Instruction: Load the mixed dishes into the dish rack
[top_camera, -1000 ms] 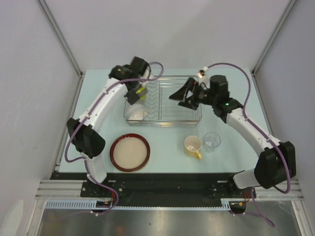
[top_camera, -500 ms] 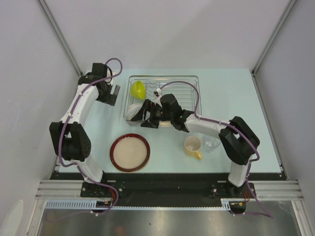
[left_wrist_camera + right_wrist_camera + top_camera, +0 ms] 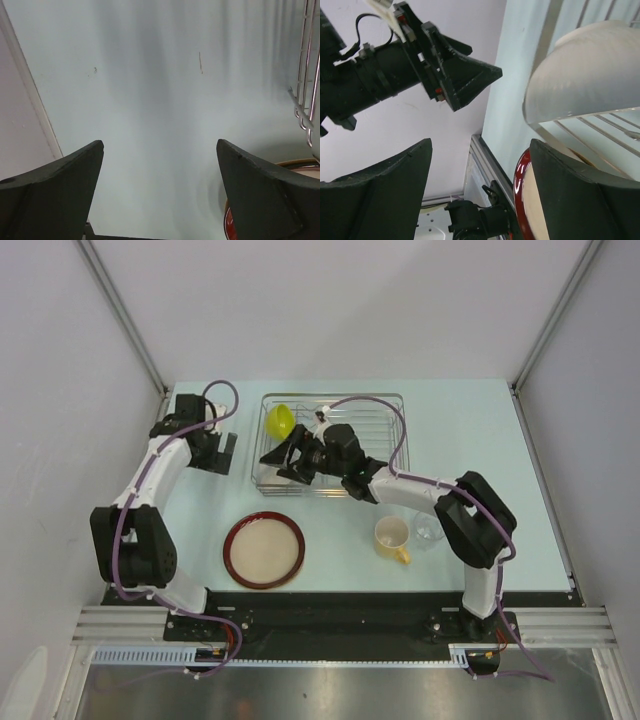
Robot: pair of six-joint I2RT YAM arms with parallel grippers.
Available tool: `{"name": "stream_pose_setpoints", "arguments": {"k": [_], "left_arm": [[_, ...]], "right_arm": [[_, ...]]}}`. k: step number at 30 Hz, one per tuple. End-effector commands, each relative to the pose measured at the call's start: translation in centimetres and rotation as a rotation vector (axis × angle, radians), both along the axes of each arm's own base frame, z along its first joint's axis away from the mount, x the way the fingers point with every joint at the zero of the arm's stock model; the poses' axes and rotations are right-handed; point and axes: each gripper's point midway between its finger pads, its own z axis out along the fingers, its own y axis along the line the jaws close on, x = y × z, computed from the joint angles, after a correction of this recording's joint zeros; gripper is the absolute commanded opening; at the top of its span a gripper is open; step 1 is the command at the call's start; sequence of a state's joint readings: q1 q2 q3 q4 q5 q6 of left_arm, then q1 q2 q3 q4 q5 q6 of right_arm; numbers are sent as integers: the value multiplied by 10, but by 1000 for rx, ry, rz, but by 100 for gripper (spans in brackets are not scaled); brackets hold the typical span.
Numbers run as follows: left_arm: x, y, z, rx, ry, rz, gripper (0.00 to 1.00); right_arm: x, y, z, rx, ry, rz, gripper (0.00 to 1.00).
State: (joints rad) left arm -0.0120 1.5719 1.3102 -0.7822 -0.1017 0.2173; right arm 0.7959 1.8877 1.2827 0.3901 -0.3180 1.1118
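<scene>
The dish rack stands at the table's far middle. A lime-green bowl rests tilted in its left end. My right gripper hangs over the rack's near-left corner, open with nothing between its fingers. It mostly hides the white bowl in the top view. In the right wrist view the white bowl lies on the rack wires just beyond my right gripper. My left gripper is open over bare table left of the rack. The dark-red-rimmed plate, yellow mug and clear glass sit on the table.
The left wrist view shows my left gripper over the table, the rack's edge at the right and the plate's rim low right. The left arm's wrist shows beyond the right gripper. Walls enclose the table.
The left arm let the green bowl into the rack and withdrew to its left. The right arm swung across to the rack's near-left corner, over the white bowl, its jaws narrowing slightly.
</scene>
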Motion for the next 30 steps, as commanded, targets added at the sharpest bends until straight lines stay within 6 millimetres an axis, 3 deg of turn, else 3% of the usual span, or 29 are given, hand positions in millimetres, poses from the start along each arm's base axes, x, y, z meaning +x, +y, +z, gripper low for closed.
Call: {"name": "stream_pose_setpoints", "arguments": {"k": [1,7,14,21,26,30], "left_arm": [[1,8,8,-37,-68,24,100],[-1,17,8,-23,-74,35,100],[-9,23,5,-7,-77,38,100],[-21,33,-7,5,-53,49,100],[-24,38,-9,7,-51,57,100],[-29,39,-15,5,-36,61,100]], "right_arm": [[16,8,8,48,-2,-38,83],[17,11,-2,30,14,-40,83],[36,13,-3,74,-22,-101,75],[49,18,-10,106,-40,-155,58],[54,19,-13,111,-40,-175,51],[56,19,-10,124,-45,-187,35]]}}
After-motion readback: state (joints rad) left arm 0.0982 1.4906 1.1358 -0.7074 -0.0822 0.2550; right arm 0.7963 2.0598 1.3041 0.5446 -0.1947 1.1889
